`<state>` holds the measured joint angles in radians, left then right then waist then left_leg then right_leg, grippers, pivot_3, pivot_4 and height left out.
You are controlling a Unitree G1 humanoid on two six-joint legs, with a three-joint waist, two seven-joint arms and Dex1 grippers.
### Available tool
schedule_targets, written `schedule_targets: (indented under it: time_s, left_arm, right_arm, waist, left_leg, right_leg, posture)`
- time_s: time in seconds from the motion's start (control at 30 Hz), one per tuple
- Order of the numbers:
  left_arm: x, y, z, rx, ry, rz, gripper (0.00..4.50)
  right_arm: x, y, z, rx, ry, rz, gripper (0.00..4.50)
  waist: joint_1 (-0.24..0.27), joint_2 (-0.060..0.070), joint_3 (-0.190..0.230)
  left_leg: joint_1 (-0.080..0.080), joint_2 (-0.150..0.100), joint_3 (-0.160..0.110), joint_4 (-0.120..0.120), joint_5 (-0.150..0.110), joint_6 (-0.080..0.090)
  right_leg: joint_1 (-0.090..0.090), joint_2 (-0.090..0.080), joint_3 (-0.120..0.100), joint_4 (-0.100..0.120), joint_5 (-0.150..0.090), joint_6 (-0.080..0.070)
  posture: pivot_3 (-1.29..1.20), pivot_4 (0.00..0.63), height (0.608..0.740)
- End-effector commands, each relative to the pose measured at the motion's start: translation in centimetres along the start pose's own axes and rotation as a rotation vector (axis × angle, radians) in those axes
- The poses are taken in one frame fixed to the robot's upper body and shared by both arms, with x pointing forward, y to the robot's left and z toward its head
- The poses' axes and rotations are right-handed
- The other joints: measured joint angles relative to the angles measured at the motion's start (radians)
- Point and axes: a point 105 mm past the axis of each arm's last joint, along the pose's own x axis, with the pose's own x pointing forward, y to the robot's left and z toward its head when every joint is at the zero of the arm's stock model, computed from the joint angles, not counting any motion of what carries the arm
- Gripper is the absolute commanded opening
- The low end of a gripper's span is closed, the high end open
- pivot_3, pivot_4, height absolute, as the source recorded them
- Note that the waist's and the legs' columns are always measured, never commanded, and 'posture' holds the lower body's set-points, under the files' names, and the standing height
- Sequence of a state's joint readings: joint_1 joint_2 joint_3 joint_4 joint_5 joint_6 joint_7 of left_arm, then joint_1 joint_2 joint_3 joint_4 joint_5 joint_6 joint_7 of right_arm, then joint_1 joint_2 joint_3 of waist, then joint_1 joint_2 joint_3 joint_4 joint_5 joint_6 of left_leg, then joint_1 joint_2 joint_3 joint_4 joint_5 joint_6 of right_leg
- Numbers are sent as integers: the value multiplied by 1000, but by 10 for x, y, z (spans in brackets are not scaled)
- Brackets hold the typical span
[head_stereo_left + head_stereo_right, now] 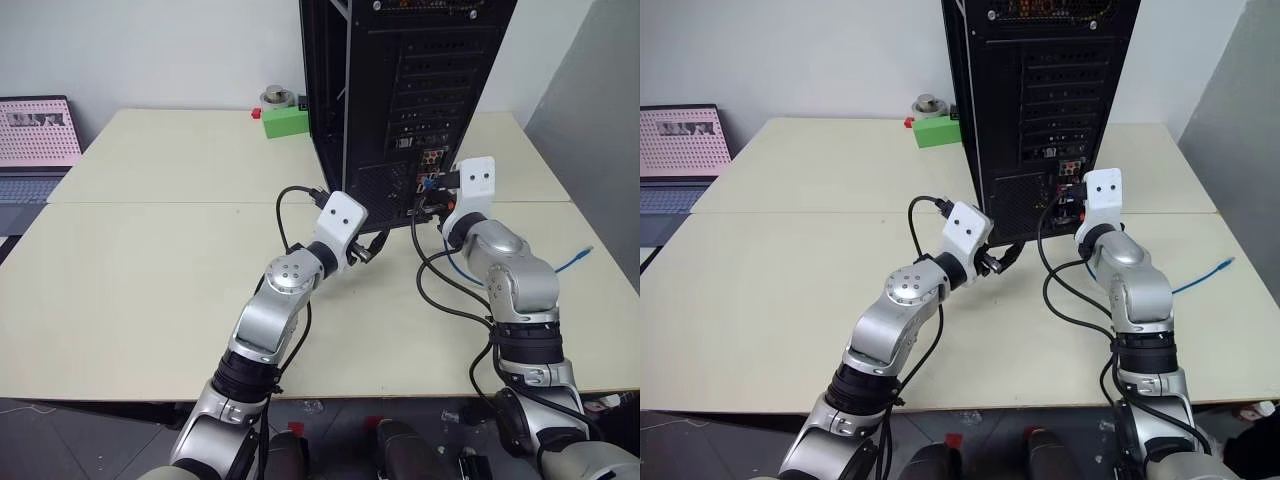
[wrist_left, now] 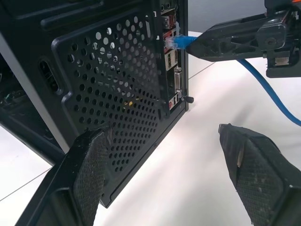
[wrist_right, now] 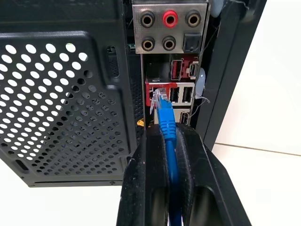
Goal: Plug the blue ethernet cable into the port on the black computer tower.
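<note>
We see the right hand (image 3: pixel 167 141) clenched on the blue ethernet cable (image 3: pixel 165 120), plug at the port (image 3: pixel 157 94) on the black computer tower (image 1: pixel 400 90), frame centre. Left hand (image 2: pixel 169 169) released, grasping nothing, mid-frame.

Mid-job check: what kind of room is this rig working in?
Probably an office or lab test bench: a black computer tower stands rear-out on pale tables pushed together by a plain wall, with an open laptop at the far left edge.
</note>
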<state>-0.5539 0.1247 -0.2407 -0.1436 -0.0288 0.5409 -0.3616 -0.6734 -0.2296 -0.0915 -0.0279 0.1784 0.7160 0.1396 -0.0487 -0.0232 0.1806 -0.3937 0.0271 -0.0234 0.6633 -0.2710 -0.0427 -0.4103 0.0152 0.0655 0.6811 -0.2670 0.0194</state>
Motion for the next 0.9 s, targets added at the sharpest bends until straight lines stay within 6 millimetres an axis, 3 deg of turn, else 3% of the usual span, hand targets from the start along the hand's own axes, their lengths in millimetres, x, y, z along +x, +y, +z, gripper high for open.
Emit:
schedule_targets:
  time_s: [0.03,0.3,0.9]
  left_arm:
    - [-1,-2,12,19,-46,-3,3841]
    - [-1,-2,12,18,-47,-2,3841]
    - [-1,-2,12,9,-48,8,3841]
  right_arm:
    - [-2,7,24,-26,-90,15,0]
    - [1,11,24,0,-69,7,0]
    - [13,30,47,43,-70,83,0]
  waist:
    - [0,0,0]
    - [0,0,0]
    - [-18,0,0]
  left_leg:
    - [0,0,0,0,0,0]
    - [0,0,0,0,0,0]
    - [-1,1,1,-1,0,0]
  right_leg:
    - [0,0,0,0,0,0]
    - [0,0,0,0,0,0]
    - [-3,1,4,1,0,0]
  posture:
    - [0,150,740]
    - [0,150,740]
    - [0,150,740]
